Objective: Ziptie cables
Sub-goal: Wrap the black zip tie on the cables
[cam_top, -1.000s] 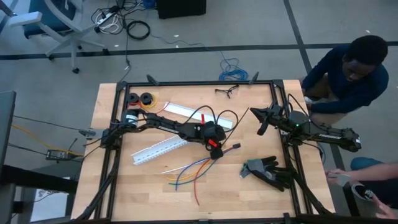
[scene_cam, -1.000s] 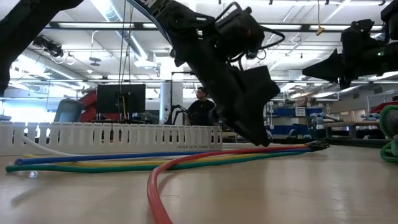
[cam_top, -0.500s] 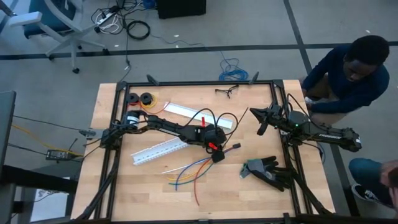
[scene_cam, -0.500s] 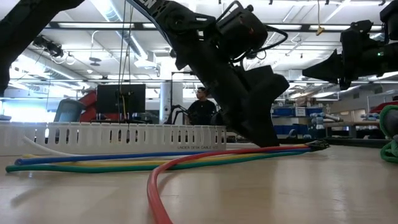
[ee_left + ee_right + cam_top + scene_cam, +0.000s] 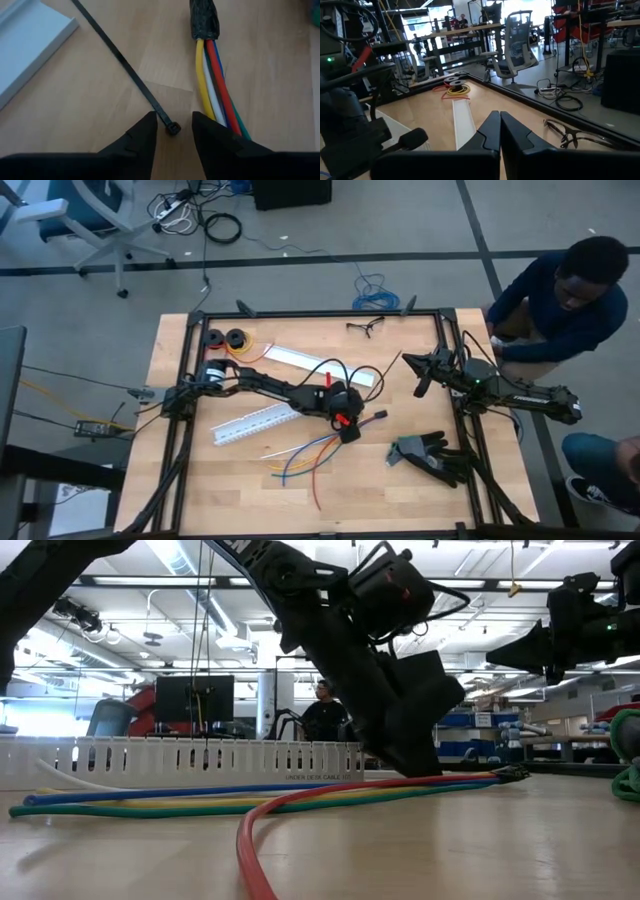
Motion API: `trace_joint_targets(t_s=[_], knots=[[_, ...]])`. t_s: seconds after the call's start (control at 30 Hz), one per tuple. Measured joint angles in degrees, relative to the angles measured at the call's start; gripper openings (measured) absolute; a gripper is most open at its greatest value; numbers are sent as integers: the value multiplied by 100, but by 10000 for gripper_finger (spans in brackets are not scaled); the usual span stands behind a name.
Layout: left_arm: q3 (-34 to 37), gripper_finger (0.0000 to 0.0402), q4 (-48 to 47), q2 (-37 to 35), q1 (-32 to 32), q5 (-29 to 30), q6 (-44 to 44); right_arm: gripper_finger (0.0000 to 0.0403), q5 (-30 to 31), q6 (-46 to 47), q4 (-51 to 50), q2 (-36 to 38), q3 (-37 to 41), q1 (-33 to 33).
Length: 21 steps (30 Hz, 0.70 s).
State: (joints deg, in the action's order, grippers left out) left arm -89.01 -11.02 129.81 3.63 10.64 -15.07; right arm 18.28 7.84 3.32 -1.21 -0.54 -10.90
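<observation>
ziptie (image 5: 125, 70) beside cables (image 5: 215, 95), on table (image 5: 400, 490)

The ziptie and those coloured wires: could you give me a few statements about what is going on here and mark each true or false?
1. The left gripper has its fingers apart with the ziptie head between them. True.
2. The ziptie is already looped around the cables. False: it lies straight on the table beside them.
3. The right gripper is holding the cables. False: it is shut on nothing, up off the table.
4. The cables are joined at one end by black wrap. True.
5. A black glove lies on the table. True.
</observation>
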Motion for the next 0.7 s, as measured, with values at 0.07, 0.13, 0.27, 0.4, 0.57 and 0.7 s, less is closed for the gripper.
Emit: trace_joint_targets(t_s=[0.07,0.13,0.27,0.4,0.57,0.7], knots=[[2,120,-14,43,7,119,127,1,0,7,-1,0,0,0],[2,91,-8,49,7,179,280,1,0,7,-1,0,0,0],[-37,18,-45,-21,-17,243,511,1,0,9,4,-2,0,0],[-450,7,-695,17,-23,627,605,1,2,11,1,-2,0,0],[-1105,2,-1964,47,-23,1096,716,1,0,13,1,-1,0,0],[-1664,1,-2851,29,-10,1278,716,1,0,17,-3,-1,0,0]])
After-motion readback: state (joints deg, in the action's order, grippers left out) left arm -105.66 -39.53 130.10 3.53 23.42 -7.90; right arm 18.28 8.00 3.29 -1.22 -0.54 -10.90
